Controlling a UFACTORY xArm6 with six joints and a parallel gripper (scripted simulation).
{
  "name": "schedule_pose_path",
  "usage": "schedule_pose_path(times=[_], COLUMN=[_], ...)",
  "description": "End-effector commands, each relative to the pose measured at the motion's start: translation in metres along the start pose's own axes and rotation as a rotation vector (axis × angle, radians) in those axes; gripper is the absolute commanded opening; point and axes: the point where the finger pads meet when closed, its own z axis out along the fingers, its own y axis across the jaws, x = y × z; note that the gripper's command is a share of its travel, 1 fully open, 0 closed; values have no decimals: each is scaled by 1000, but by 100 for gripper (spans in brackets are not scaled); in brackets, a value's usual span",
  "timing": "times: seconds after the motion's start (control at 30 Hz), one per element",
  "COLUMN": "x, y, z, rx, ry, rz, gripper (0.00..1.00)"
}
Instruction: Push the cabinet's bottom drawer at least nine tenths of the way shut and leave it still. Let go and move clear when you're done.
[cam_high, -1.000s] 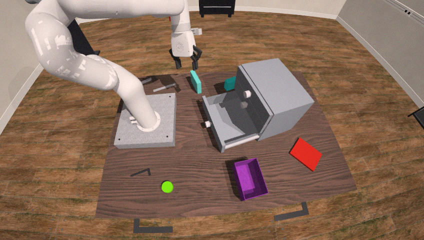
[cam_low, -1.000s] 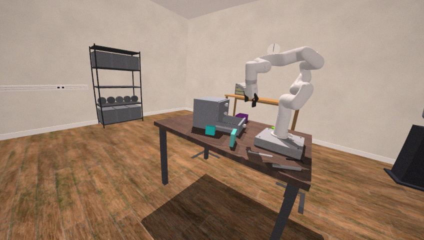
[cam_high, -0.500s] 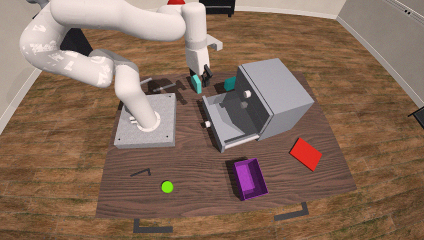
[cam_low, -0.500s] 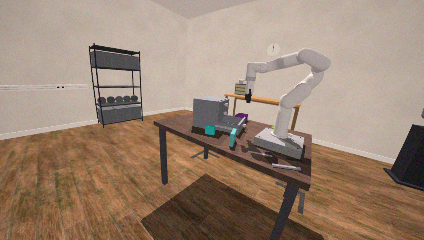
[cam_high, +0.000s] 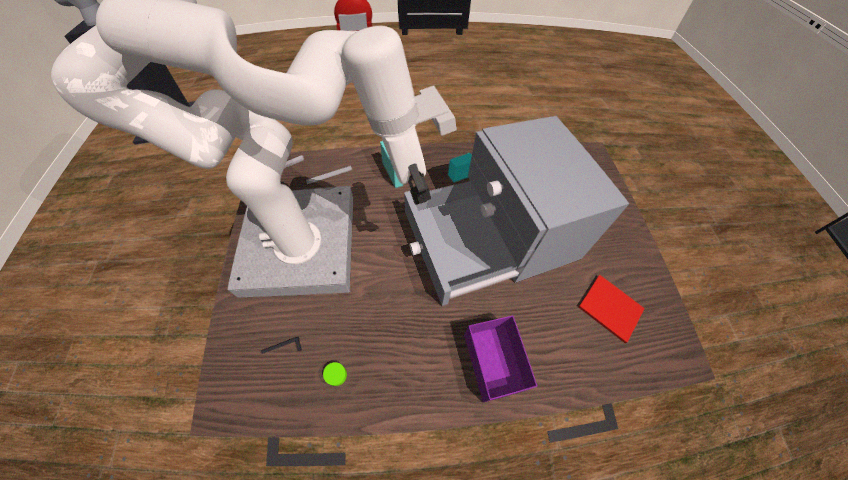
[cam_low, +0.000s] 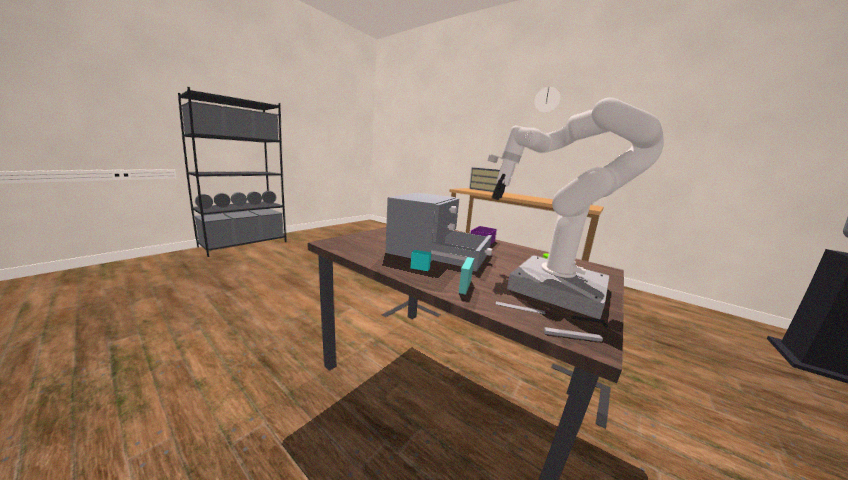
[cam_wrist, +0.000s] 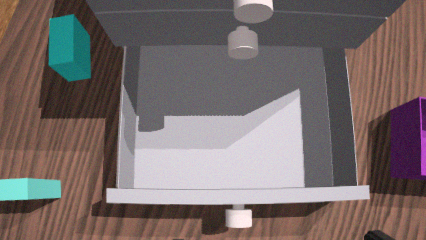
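Note:
The grey cabinet (cam_high: 547, 196) stands on the table, right of the arm's base. Its bottom drawer (cam_high: 461, 243) is pulled far out and is empty, with a white knob (cam_high: 411, 248) on its front panel. In the wrist view the drawer (cam_wrist: 235, 135) fills the middle, its front panel and knob (cam_wrist: 238, 218) at the bottom. My gripper (cam_high: 419, 185) is open and empty, held high above the drawer's far corner. In the exterior view the gripper (cam_low: 498, 189) hangs well above the cabinet (cam_low: 416, 224) and drawer (cam_low: 467, 243).
A tall teal block (cam_high: 389, 166) stands just left of the gripper and a teal cube (cam_high: 460, 167) sits beside the cabinet. A purple bin (cam_high: 498, 364), a red plate (cam_high: 611, 307) and a green ball (cam_high: 334, 373) lie toward the front. The arm's base (cam_high: 294, 249) is left of the drawer.

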Motion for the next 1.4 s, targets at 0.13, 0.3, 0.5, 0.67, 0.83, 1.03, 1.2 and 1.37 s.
schedule_pose_path(times=[0.13, 0.3, 0.5, 0.67, 0.83, 1.03, 1.2, 1.37], x=[1, 0, -5, -12, -16, -24, -29, -31], y=[3, 3, 3, 3, 3, 4, 4, 4], z=[0, 6, 31, 63, 85, 123, 148, 160], rx=[0, -1, -1, -1, -1, -1, -1, -1], ry=[9, 6, 6, 6, 6, 6, 6, 6], rz=[8, 6, 6, 6, 6, 6, 6, 6], gripper=[100, 100, 100, 100, 100, 100, 100, 100])
